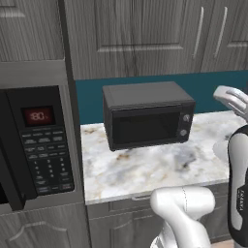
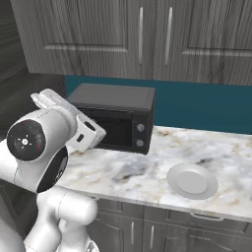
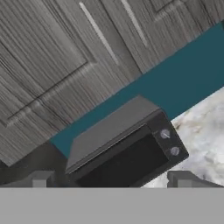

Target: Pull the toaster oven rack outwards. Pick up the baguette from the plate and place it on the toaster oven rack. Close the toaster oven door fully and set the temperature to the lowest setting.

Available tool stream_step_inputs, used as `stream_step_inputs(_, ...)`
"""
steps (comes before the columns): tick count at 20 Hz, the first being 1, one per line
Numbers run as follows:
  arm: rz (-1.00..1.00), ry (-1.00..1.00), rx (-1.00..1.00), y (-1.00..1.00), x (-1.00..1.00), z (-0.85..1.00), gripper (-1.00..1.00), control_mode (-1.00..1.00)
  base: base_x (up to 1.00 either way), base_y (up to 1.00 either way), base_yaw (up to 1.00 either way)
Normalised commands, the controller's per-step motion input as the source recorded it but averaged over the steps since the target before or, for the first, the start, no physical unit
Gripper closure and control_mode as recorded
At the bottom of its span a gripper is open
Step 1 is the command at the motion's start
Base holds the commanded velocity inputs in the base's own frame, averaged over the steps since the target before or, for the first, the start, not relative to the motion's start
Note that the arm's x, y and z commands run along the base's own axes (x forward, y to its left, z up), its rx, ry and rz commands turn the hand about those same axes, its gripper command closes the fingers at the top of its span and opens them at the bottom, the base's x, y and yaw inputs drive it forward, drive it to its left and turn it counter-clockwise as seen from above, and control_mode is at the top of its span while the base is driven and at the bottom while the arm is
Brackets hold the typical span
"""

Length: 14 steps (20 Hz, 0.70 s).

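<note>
Jaws of the gripper (image 3: 109,183) were held wide apart, short of the shut toaster oven door (image 1: 145,127), presumably for reaching it.

The toaster oven (image 1: 147,115) was a dark grey box with a flat top, standing upright on the marbled tabletop (image 1: 145,169) against the teal back wall. The toaster oven door (image 1: 145,127), a grey frame around dark glass, was shut flush with the front. Two round knobs (image 1: 184,124) sat one above the other on its right panel. The plate (image 2: 192,180), small, round, white and shallow, lay flat near the tabletop's front edge, well apart from the oven on its right.
</note>
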Motion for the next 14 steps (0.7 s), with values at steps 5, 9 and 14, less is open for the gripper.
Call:
stream_step_inputs(5,0.23,0.51,-0.17,0.06,0.11,-0.46,-1.00,-1.00,0.00,0.00,0.00)
stream_step_inputs(9,0.27,0.28,-0.13,-0.07,0.17,-0.55,-1.00,-1.00,0.00,0.00,0.00)
stream_step_inputs(14,0.28,0.02,-0.01,-0.34,0.15,-0.55,-1.00,-1.00,0.00,0.00,0.00)
